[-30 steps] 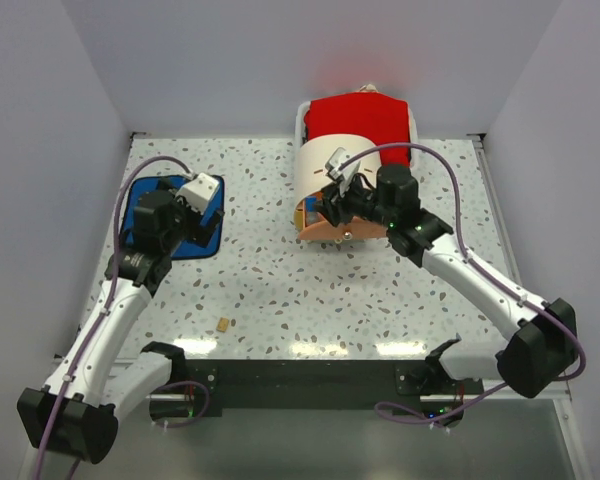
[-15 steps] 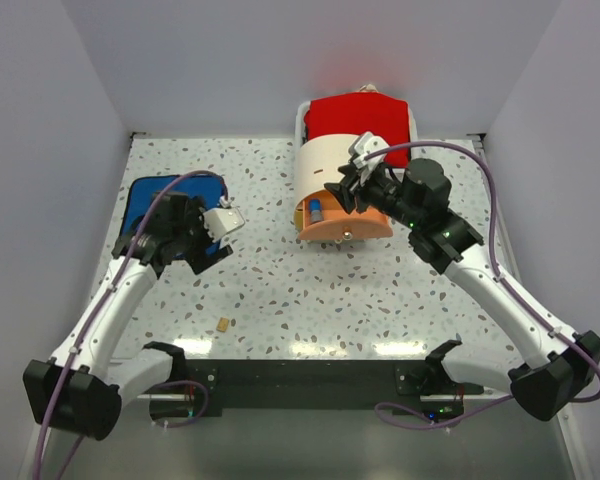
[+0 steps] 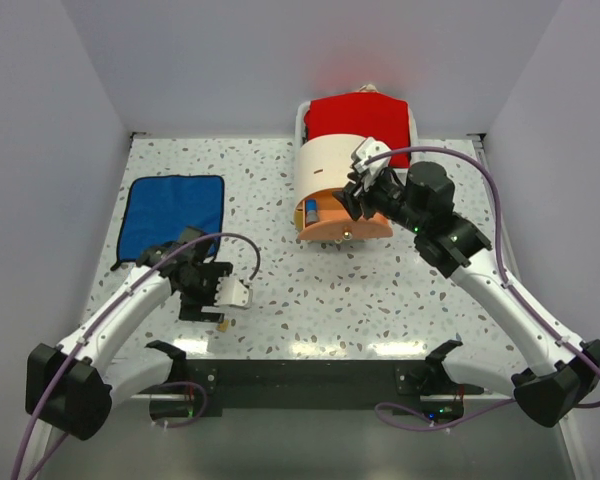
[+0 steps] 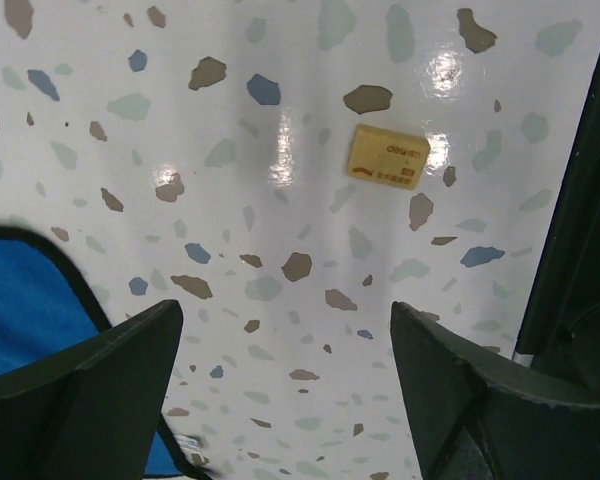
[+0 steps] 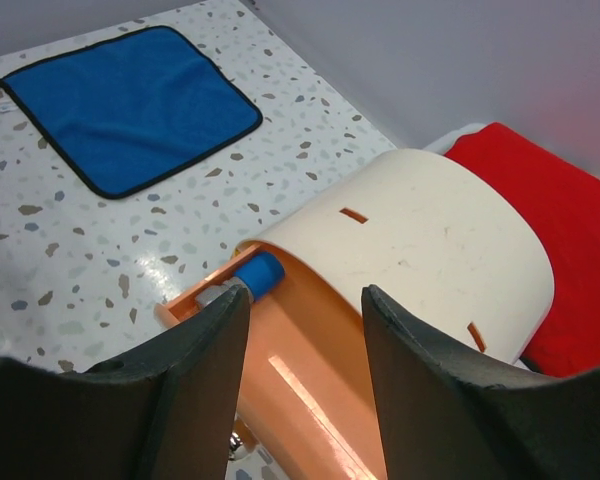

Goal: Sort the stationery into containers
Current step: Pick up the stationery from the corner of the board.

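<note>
A tan eraser block (image 3: 222, 324) lies on the speckled table near the front edge; in the left wrist view it (image 4: 388, 158) sits ahead of the fingers. My left gripper (image 3: 216, 304) (image 4: 285, 320) moves just behind it, open and empty. The cream half-cylinder unit (image 3: 328, 160) (image 5: 420, 240) has an orange drawer (image 3: 345, 224) (image 5: 310, 380) pulled out. A blue-grey cap piece (image 3: 311, 211) (image 5: 258, 273) lies at the drawer's left end. My right gripper (image 3: 352, 197) (image 5: 305, 300) is open and empty above the drawer. No other stationery shows.
A blue cloth (image 3: 170, 215) (image 5: 130, 100) (image 4: 20, 300) lies flat at the left. A white tray with a red cloth (image 3: 358, 118) (image 5: 520, 180) stands behind the unit. The black front rail (image 3: 300, 375) (image 4: 590, 200) runs close to the eraser.
My left arm swung from over the blue cloth down toward the front edge, still moving toward the eraser. My right gripper drew back up from the drawer, where the blue-grey piece now lies.
</note>
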